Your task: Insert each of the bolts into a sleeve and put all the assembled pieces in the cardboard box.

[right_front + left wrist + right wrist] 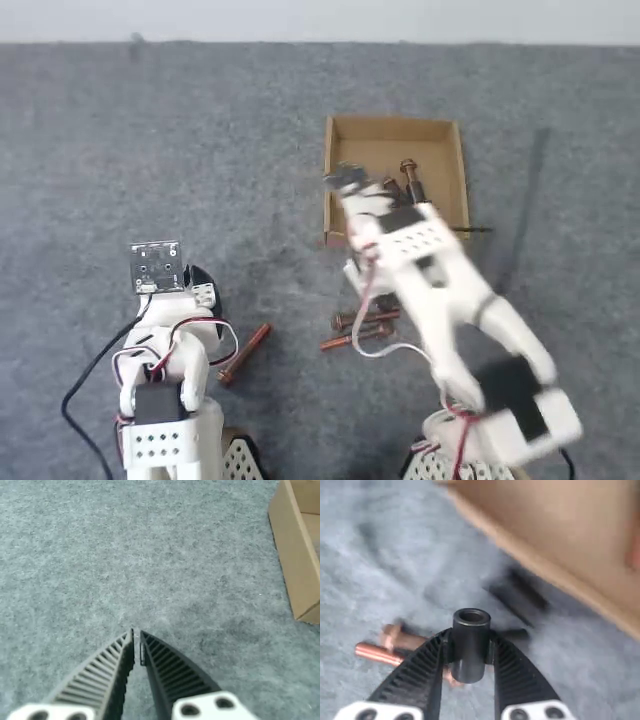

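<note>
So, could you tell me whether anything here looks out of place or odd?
Only mildly: one bolt lies alone beside the left arm, apart from the other bolts clustered near the cardboard box. The right gripper holds a black sleeve; nothing looks spilled or damaged.

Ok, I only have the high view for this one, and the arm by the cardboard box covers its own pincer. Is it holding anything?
Observer: Yes. The right wrist view shows the right pincer shut on a black sleeve, with the sleeve's open end facing the camera.
Operator: Any bolt in that sleeve?
Observer: No bolt shows at the open end. The copper bolts lie loose on the ground beyond it.
Operator: And the other arm, is it carrying something?
Observer: No. The left wrist view shows the left pincer shut and empty over bare carpet.
</note>
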